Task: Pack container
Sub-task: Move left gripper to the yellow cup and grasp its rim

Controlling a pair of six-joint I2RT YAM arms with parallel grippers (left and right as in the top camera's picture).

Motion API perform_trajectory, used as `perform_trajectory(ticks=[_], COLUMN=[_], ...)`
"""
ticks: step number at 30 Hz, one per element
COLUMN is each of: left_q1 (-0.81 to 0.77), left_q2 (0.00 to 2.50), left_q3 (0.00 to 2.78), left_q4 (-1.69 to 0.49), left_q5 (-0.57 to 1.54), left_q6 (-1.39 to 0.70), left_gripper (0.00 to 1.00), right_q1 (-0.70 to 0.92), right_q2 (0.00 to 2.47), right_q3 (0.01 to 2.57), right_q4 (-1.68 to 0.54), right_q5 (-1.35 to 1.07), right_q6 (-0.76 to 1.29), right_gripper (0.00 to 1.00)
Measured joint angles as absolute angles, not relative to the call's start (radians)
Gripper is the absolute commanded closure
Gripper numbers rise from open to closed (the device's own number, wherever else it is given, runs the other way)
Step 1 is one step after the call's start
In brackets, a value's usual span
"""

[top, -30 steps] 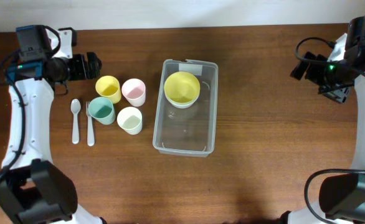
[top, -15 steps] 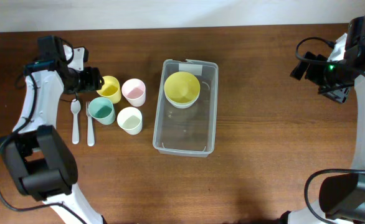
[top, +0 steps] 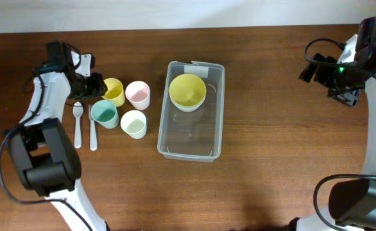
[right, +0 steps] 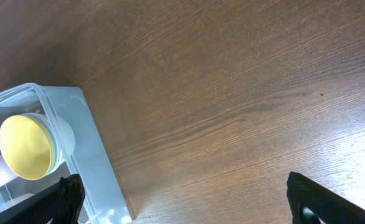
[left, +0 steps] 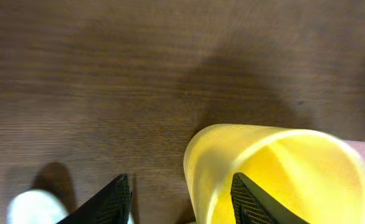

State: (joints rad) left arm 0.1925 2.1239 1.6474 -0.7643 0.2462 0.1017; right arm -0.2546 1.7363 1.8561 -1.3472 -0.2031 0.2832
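Clear plastic, the container [top: 191, 136] sits mid-table, unmoved, with one yellow bowl [top: 187, 90] inside. The right gripper [right: 182, 186] stays parked far right, spread wide and empty. The left gripper [left: 178, 186] has swung in, jaws apart astride the rim of the yellow cup [top: 111, 91], so that cup probably gets packed next.

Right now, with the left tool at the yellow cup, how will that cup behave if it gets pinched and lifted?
Likely light and stiff: the yellow cup looks like an empty hard-plastic tumbler. Standing upright and loose on the smooth table, it could tip or skid if nudged. The left tool, open, seems to straddle its wall; that glossy rim might slip.
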Motion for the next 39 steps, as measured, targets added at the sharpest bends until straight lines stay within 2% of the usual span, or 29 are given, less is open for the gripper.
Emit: perform_trajectory(ticks=[4,15,20,22,27,29,31,34,37,39], left_q1=[0.176,0.17,0.17,0.17,0.168,0.165,0.163,0.16,0.159,0.159], left_q2=[2.173,2.185,2.185,2.185,2.184,2.184,2.184,2.185,2.185,2.185], left_q3=[1.647,1.699,1.835,1.911,2.075,2.099,2.104,2.104,2.104,2.103], left_q4=[-0.754,-0.763,-0.858,-0.902,-0.986,-1.005,-1.03,-1.08,-1.131,-1.149], left_q5=[0.246,0.245,0.243,0.242,0.242,0.242,0.242,0.242,0.242,0.242], left_q6=[0.108,0.108,0.107,0.106,0.112,0.112,0.116,0.115,0.123,0.123], left_gripper=[0.68,0.72,0.86,0.97,0.99,0.93,0.82,0.73,0.54,0.46], right_q1=[-0.255,-0.255,-0.255,-0.255,-0.255,-0.255,-0.255,-0.255,-0.255,-0.255], right_q2=[1.736,1.736,1.736,1.736,1.736,1.736,1.736,1.736,1.736,1.736], right_q3=[1.856,1.856,1.856,1.856,1.856,1.856,1.856,1.856,1.856,1.856], right_q4=[-1.347,-1.347,-1.347,-1.347,-1.347,-1.347,-1.347,-1.347,-1.347,-1.347], right_q5=[-0.203,-0.203,-0.203,-0.203,-0.203,-0.203,-0.203,-0.203,-0.203,-0.203], right_q6=[0.283,0.283,0.283,0.283,0.283,0.283,0.283,0.283,0.283,0.283], right_gripper=[0.01,0.01,0.01,0.01,0.01,0.01,0.01,0.01,0.01,0.01])
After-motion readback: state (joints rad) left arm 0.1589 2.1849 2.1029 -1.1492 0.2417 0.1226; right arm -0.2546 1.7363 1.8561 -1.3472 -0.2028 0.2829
